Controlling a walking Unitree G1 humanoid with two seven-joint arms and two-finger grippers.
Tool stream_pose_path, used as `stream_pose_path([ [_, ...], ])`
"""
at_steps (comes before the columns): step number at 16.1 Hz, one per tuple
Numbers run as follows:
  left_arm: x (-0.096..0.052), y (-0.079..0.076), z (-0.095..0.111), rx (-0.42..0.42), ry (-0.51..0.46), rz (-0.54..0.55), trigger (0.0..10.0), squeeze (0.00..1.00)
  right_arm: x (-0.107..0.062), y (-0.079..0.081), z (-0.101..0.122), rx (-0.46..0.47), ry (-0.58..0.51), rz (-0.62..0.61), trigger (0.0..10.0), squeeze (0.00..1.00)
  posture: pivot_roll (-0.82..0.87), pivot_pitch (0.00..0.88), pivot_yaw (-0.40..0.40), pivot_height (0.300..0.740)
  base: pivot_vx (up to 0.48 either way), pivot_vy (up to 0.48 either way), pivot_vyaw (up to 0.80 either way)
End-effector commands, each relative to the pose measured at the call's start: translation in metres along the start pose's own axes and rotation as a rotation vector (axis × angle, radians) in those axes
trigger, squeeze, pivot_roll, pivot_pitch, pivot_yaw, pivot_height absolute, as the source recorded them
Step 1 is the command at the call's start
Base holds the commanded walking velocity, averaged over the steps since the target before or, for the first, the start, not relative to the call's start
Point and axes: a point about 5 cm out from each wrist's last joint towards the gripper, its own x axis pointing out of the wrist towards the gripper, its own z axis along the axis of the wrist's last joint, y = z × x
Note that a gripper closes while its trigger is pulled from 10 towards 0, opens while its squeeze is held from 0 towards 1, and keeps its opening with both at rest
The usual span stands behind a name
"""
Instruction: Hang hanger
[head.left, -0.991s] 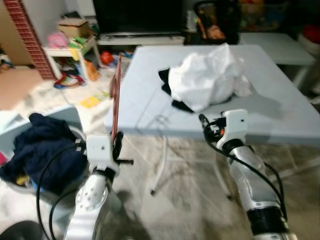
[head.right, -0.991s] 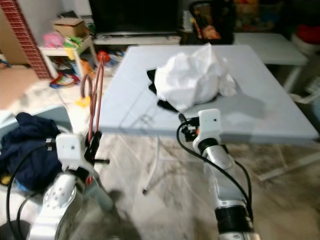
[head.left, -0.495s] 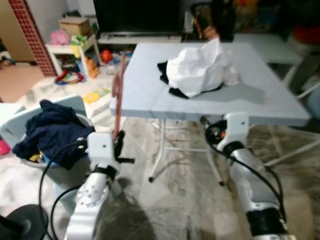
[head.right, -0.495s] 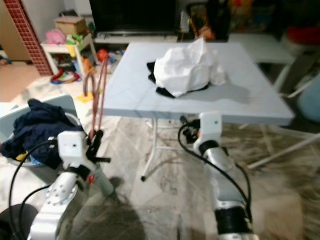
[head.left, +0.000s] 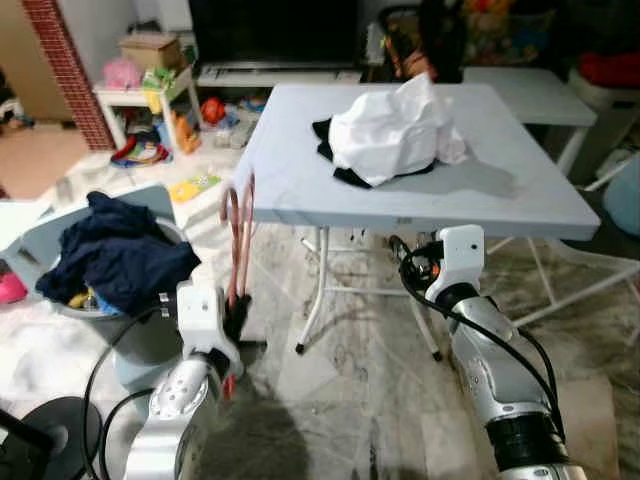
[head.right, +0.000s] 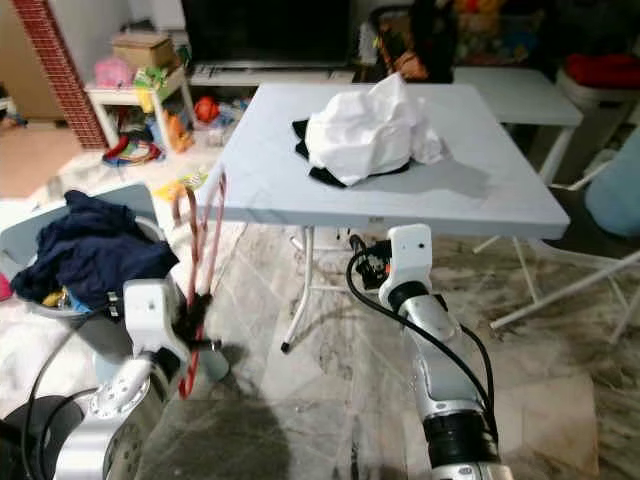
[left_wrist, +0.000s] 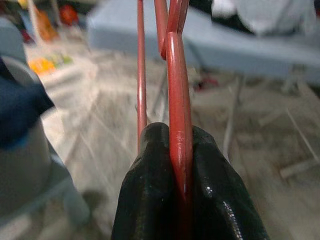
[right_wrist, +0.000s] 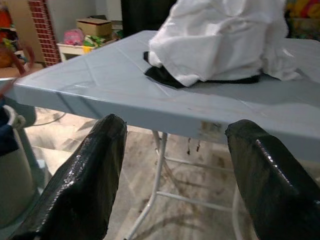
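A red hanger (head.left: 238, 232) stands upright in front of me, its thin bars rising past the table's near-left corner. My left gripper (head.left: 236, 308) is shut on its lower part; in the left wrist view the black fingers (left_wrist: 145, 200) pinch the red bar (left_wrist: 178, 90). My right gripper (right_wrist: 175, 131) is open and holds nothing. It hovers below and in front of the grey table's edge (right_wrist: 125, 102), and its white wrist (head.left: 460, 255) sits under the table's front edge.
A grey folding table (head.left: 500, 190) carries a heap of white and black cloth (head.left: 390, 130). A grey basket (head.left: 40, 235) full of dark blue clothes (head.left: 120, 255) stands at my left. Toys, a small shelf (head.left: 140, 95) and a second table (head.left: 530, 85) lie beyond.
The whole view has pulled back from the table, so more floor and the basket show. The left gripper still grips the hanger, now lower in view. The right gripper stays open.
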Motion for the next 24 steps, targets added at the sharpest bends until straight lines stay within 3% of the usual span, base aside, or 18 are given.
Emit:
stream_pose_path([
  [1,0.000,-0.003,-0.001,0.012,0.027,-0.063,10.0,0.00,0.003,-0.001,0.002,-0.015,-0.001,0.002,10.0,0.00,-0.07,0.000,0.031,0.740,0.000,0.000,0.00],
  [3,0.000,-0.004,-0.001,0.035,0.058,-0.128,10.0,0.00,0.003,-0.001,0.000,-0.045,0.019,0.046,10.0,0.00,-0.07,0.000,0.031,0.740,0.000,0.000,0.00],
  [5,-0.006,-0.008,-0.002,0.116,0.165,-0.380,10.0,0.00,0.001,0.002,0.001,-0.229,0.050,0.341,10.0,0.00,-0.07,0.000,0.034,0.740,0.000,0.000,0.00],
  [9,-0.021,-0.006,-0.004,0.241,0.300,-0.663,10.0,0.00,0.000,-0.022,0.010,-0.479,0.129,0.608,10.0,0.00,-0.07,0.000,0.038,0.740,0.000,0.000,0.00],
  [11,-0.029,-0.010,-0.004,0.281,0.360,-0.825,10.0,0.00,-0.007,-0.027,0.010,-0.610,0.213,0.835,10.0,0.00,-0.08,0.000,0.042,0.740,0.000,0.000,0.00],
  [15,-0.032,-0.016,-0.001,0.359,0.359,-0.960,10.0,0.00,-0.010,-0.036,0.016,-0.707,0.340,1.051,10.0,0.00,-0.08,0.000,0.052,0.740,0.000,0.000,0.00],
  [18,-0.031,-0.023,0.002,0.378,0.336,-1.022,10.0,0.00,-0.004,-0.041,0.025,-0.836,0.390,1.117,10.0,0.00,-0.08,0.000,0.059,0.740,0.000,0.000,0.00],
  [22,-0.030,-0.027,0.000,0.432,0.338,-1.056,10.0,0.00,-0.009,-0.043,0.021,-0.920,0.504,1.256,10.0,0.00,-0.09,0.000,0.059,0.740,0.000,0.000,0.00],
  [24,-0.031,-0.025,-0.003,0.449,0.349,-1.052,10.0,0.00,0.005,-0.049,0.030,-1.014,0.459,1.141,10.0,0.00,-0.08,0.000,0.057,0.740,0.000,0.000,0.00],
])
